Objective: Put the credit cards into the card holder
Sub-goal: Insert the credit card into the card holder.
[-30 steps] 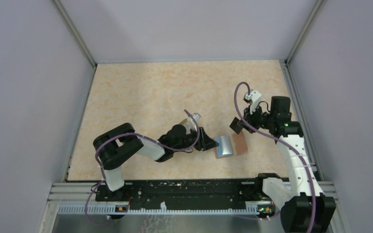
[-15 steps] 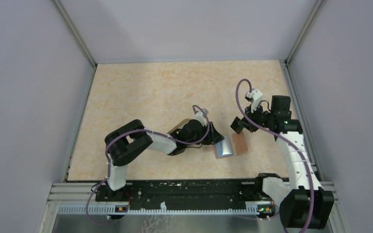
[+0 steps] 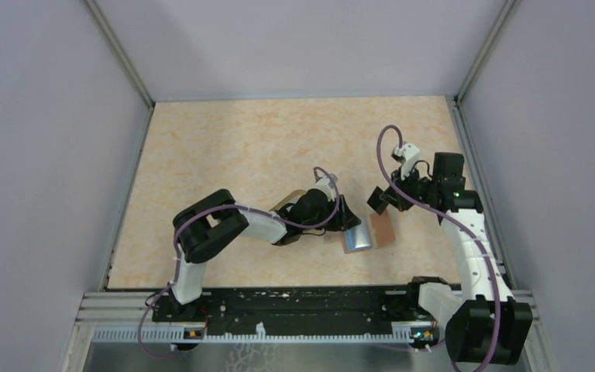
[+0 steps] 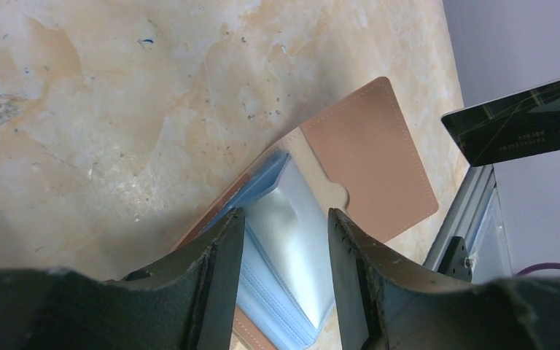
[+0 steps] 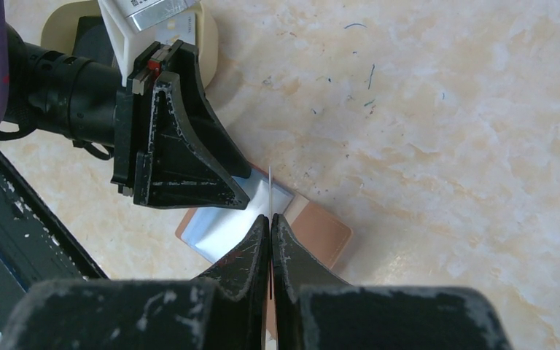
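Marbled table: left fingers straddle the open card holder.

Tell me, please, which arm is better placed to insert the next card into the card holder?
Right. The right gripper is shut on a dark credit card near the open card holder; the left gripper carries nothing, its open jaws straddling the blue pocket.

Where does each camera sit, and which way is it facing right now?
Top: above and behind the arms, looking down at the table; both arms show.
Left wrist: on the left arm, looking down past the open left gripper at the holder.
Right wrist: on the right arm, looking down past the right gripper, shut on a card.
Shared: both wrist views show the holder and card.
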